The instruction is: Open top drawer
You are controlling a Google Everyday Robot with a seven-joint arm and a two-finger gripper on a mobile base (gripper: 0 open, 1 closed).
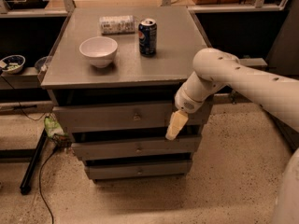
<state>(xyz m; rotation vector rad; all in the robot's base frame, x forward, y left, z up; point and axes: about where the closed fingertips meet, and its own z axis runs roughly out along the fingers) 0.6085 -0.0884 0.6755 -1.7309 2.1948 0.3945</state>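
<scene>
The top drawer (112, 116) is the widest grey front of three under the cabinet top, with a small round metal knob (137, 117) at its centre. It stands out a little from the cabinet, with a dark gap above it. My gripper (175, 126) hangs from the white arm in front of the drawer's right part, to the right of the knob and a little below its height. Its yellowish fingers point down and left.
On the grey cabinet top (173, 55) stand a white bowl (98, 51), a blue soda can (147, 36) and a lying packet (117, 24). Two narrower drawers (135, 150) sit below. A cable and a black stand leg (32, 162) lie on the floor at left.
</scene>
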